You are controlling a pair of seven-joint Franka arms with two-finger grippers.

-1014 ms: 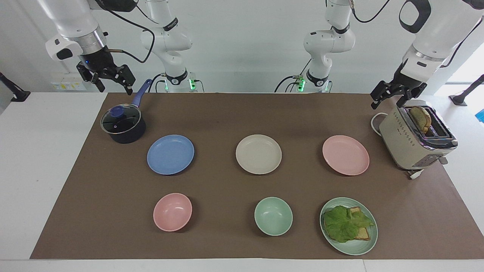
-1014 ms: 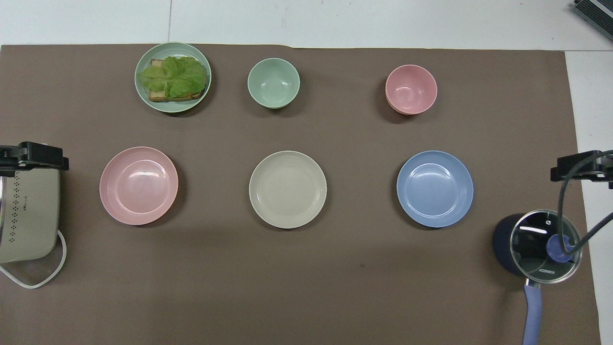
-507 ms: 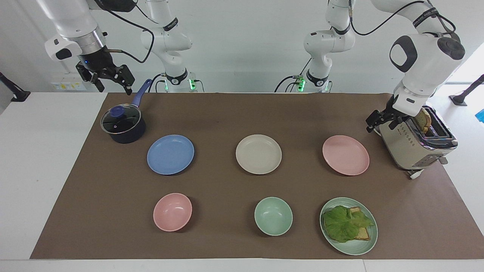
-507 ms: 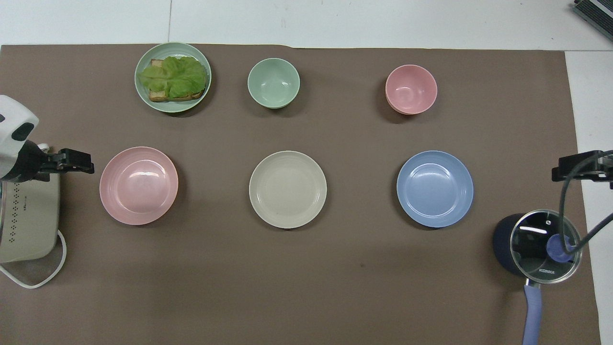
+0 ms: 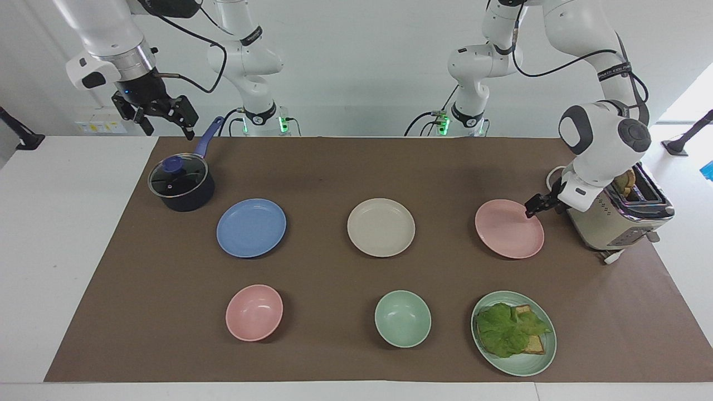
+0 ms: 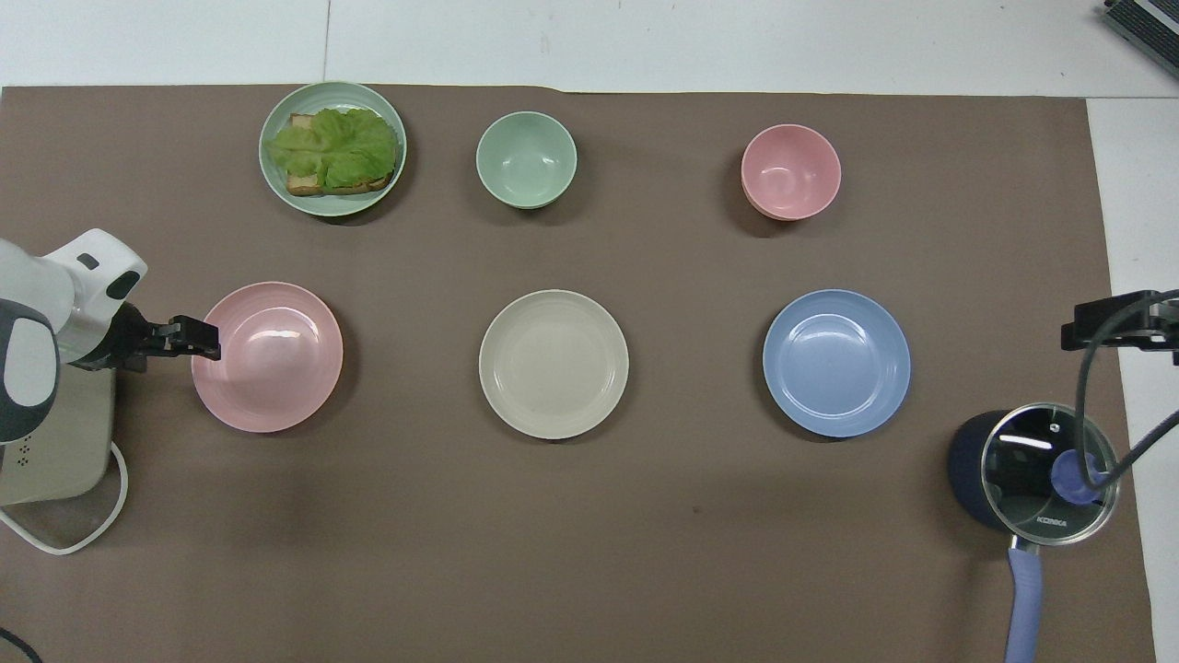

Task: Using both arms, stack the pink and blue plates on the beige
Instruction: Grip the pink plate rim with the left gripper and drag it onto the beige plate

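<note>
Three plates lie in a row on the brown mat. The beige plate (image 5: 381, 227) (image 6: 554, 364) is in the middle, with the blue plate (image 5: 251, 228) (image 6: 836, 363) toward the right arm's end and the pink plate (image 5: 508, 229) (image 6: 272, 359) toward the left arm's end. My left gripper (image 5: 532, 209) (image 6: 198, 336) is low at the pink plate's rim on the toaster side, open and holding nothing. I cannot tell whether it touches the rim. High over the table corner by the pot, my right gripper (image 5: 170, 131) (image 6: 1119, 327) waits open and empty.
A toaster (image 5: 618, 223) with bread in it stands just beside the left arm's wrist. A lidded dark pot (image 5: 181, 184) with a blue handle sits near the blue plate. Farther from the robots are a pink bowl (image 5: 254, 312), a green bowl (image 5: 403, 318) and a green plate (image 5: 521, 368) with lettuce and toast.
The left arm has swung down from above the toaster to the pink plate's rim. The right arm has hardly moved, and no plate has shifted.
</note>
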